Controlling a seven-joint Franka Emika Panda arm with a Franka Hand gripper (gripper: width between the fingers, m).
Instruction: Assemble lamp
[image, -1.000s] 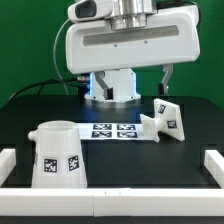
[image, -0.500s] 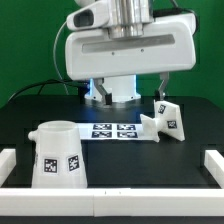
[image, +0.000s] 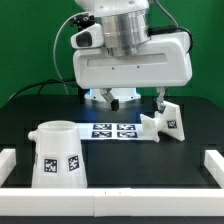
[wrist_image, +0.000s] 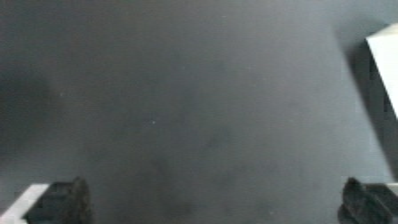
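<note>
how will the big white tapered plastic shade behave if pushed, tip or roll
The big white tapered plastic shade stands on its wider end, so it would probably slide rather than tip. It looks like stiff plastic, likely light for its size. Knocked onto its side, its round taper would probably roll in a curve.

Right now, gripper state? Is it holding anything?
Gripper: open, jaws spread wide in the wrist view, nothing between them.
</note>
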